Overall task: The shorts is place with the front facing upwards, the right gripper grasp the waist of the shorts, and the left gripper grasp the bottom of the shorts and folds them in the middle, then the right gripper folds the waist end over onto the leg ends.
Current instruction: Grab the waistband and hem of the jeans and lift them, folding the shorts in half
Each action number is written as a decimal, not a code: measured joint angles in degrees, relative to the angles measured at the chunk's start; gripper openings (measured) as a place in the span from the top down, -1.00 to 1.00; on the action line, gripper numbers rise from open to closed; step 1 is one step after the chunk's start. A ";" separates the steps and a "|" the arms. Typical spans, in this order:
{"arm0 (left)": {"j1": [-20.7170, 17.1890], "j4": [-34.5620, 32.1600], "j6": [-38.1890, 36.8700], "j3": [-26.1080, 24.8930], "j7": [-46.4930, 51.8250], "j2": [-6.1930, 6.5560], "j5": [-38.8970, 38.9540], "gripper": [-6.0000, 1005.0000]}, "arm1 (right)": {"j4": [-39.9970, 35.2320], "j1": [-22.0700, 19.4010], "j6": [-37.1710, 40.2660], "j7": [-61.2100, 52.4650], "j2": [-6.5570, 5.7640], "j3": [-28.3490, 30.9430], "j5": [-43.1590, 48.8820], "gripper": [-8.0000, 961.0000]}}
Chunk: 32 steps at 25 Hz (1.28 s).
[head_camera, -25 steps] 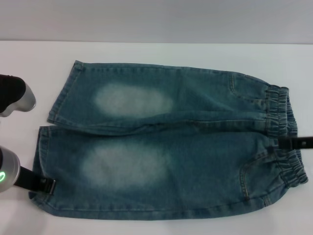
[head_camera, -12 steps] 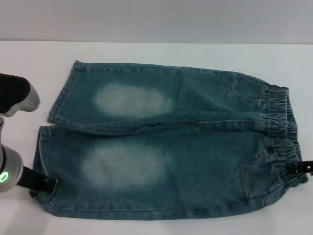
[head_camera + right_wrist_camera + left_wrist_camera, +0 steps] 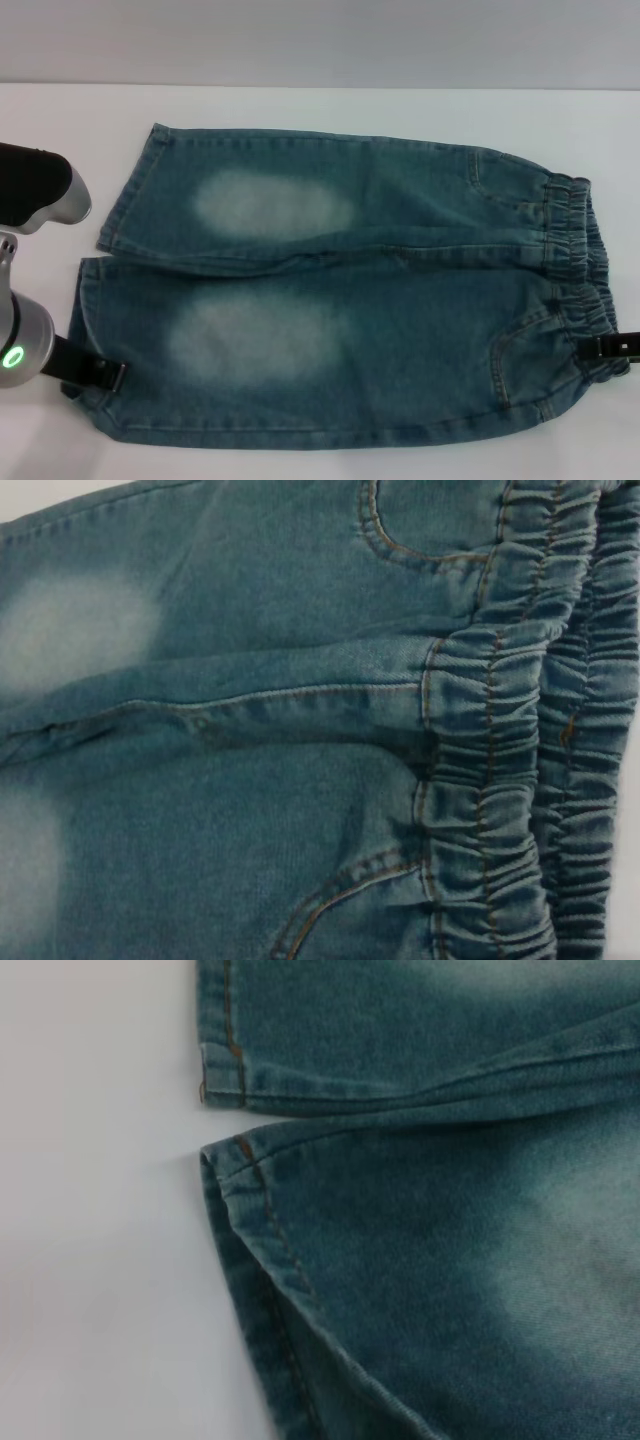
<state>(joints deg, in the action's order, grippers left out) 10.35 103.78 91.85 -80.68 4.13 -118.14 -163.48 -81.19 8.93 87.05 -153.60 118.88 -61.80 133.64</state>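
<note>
The blue-green denim shorts (image 3: 340,290) lie flat, front up, on the white table, both legs showing pale oval patches. The leg ends (image 3: 85,310) point left and the gathered waist (image 3: 575,265) lies at the right. My left gripper (image 3: 108,375) reaches in from the left onto the near leg's hem, close to its near corner. My right gripper (image 3: 603,346) sits at the near end of the waistband. The left wrist view shows the two hem corners (image 3: 235,1150) and the gap between the legs. The right wrist view shows the elastic waistband (image 3: 500,780) and the crotch seam.
The white table (image 3: 300,110) shows bare behind the shorts and to their left. A black-and-silver part of the left arm (image 3: 40,190) hangs over the table left of the far leg's hem.
My right gripper has slid along the waistband from its middle toward the near end. My left gripper has edged slightly to the right and further onto the near leg's hem.
</note>
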 joint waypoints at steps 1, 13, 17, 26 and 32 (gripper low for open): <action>0.00 0.00 0.00 0.00 0.00 0.00 0.00 0.97 | 0.01 0.01 -0.01 0.02 -0.01 0.00 0.05 -0.61; 0.75 -0.43 -0.39 -0.11 -0.33 0.02 0.00 0.97 | 0.31 1.10 -0.56 -0.18 -0.08 1.83 -0.37 -0.30; 0.98 -0.52 -0.42 -0.05 -0.35 -0.02 0.00 0.96 | 1.77 1.98 -0.35 -0.13 -0.18 2.25 0.09 0.02; 1.06 -0.60 -0.45 -0.25 -0.41 -0.06 0.00 0.96 | -0.65 1.59 1.15 -0.36 -0.08 3.57 0.24 0.61; 1.10 -0.50 -0.44 -0.38 -0.44 -0.03 0.00 0.96 | -1.39 0.96 1.60 -0.69 0.06 3.85 0.25 0.54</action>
<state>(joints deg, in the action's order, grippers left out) 11.45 103.29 91.40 -81.06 3.69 -118.17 -163.48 -82.58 9.89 88.65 -154.29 118.94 -57.95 133.89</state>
